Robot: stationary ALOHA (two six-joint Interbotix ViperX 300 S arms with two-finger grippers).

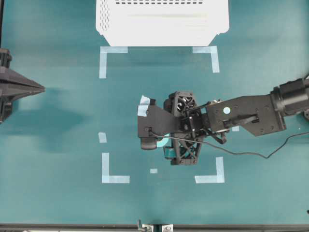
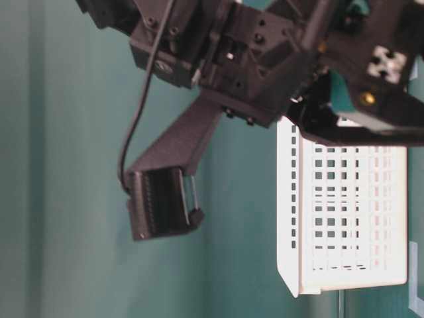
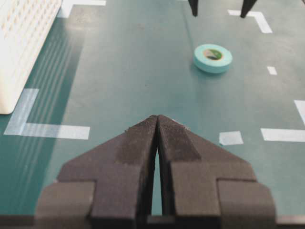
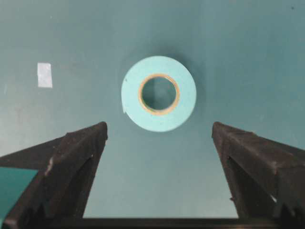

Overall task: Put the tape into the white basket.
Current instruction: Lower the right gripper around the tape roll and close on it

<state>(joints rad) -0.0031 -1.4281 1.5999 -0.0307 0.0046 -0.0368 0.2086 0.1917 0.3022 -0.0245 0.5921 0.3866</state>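
Observation:
The tape point(image 4: 158, 93), a light-teal roll with a tan core, lies flat on the teal table. My right gripper point(image 4: 159, 131) is open and empty, pointing down above the tape, with its fingertips apart on either side and not touching it. In the overhead view the right gripper point(image 1: 176, 130) hides most of the tape point(image 1: 162, 141). The left wrist view shows the tape point(image 3: 213, 57) on the table. The white basket point(image 1: 161, 29) stands at the far edge. My left gripper point(image 3: 157, 119) is shut and empty at the far left point(image 1: 41, 88).
Pale-blue strips and corner marks point(image 1: 115, 178) outline a square on the table. The basket's perforated wall point(image 2: 344, 212) shows in the table-level view, and its corner point(image 3: 24, 43) in the left wrist view. The right wrist camera and its cable point(image 2: 162, 202) hang below the arm.

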